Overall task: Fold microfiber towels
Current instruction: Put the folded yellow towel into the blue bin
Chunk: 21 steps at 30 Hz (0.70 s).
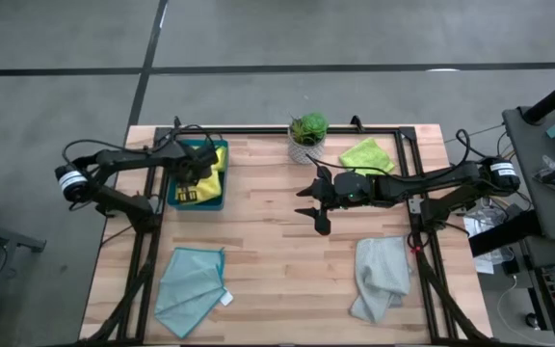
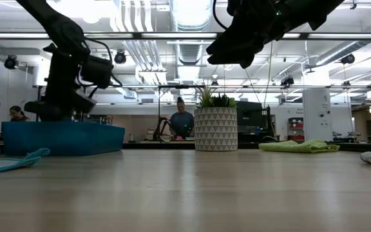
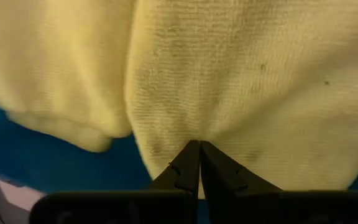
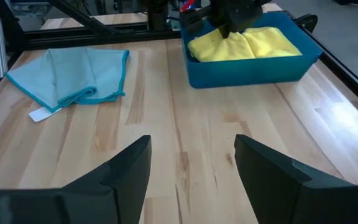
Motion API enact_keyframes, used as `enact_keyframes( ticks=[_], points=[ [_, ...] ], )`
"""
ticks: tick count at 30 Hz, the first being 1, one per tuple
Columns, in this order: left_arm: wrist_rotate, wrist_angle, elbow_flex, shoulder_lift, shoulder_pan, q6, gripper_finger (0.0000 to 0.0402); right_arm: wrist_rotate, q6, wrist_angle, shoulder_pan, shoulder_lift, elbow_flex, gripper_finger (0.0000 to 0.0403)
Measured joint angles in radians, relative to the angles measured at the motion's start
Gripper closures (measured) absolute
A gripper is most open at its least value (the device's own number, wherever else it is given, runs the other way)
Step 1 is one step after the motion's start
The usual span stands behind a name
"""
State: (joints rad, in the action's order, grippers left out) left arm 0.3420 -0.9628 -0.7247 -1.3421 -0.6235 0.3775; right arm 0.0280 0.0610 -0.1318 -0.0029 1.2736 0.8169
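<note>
Two yellow microfiber towels (image 4: pixel 247 43) lie bunched in the dark teal tray (image 4: pixel 247 73) at the table's far left. My left gripper (image 3: pixel 199 149) is shut and points down into the tray, on a yellow towel (image 3: pixel 260 81). My right gripper (image 4: pixel 191 162) hangs open above the table's middle (image 1: pixel 314 204), touching nothing. A light teal towel (image 1: pixel 191 284) with a white tag lies near the front left. A pale grey towel (image 1: pixel 382 275) lies crumpled at the front right. A lime green towel (image 1: pixel 367 154) lies at the far right. My left gripper comes from above, slanting down, and its shut fingertips (image 3: pixel 188 163) meet the yellow towel's surface beside a crease (image 3: pixel 166 134). The towel lies in the tray. Whether any cloth is caught between the tips, I cannot tell.
A potted plant (image 1: pixel 307 135) in a white patterned pot stands at the far middle. A dark metal frame (image 1: pixel 422 193) runs along the table's edges. Bare wood lies between the teal and grey towels. A person (image 2: pixel 181 122) sits in the room beyond the table.
</note>
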Motion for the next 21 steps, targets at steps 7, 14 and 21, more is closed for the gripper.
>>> enact_keyframes(
  ticks=[7,14,21],
  points=[
    [0.005,-0.024,-0.064,0.011,0.0,0.006,0.0402,0.0,-0.001,0.0,0.0,0.0,0.0,0.0181],
    [0.005,-0.1,-0.053,0.01,-0.006,0.032,0.0402,0.0,-0.009,0.0,0.0,0.0,-0.002,0.0181],
    [0.134,0.001,0.005,-0.007,-0.014,0.038,0.0402,0.0,-0.013,0.0,0.0,0.0,-0.003,0.0181]
  ],
)
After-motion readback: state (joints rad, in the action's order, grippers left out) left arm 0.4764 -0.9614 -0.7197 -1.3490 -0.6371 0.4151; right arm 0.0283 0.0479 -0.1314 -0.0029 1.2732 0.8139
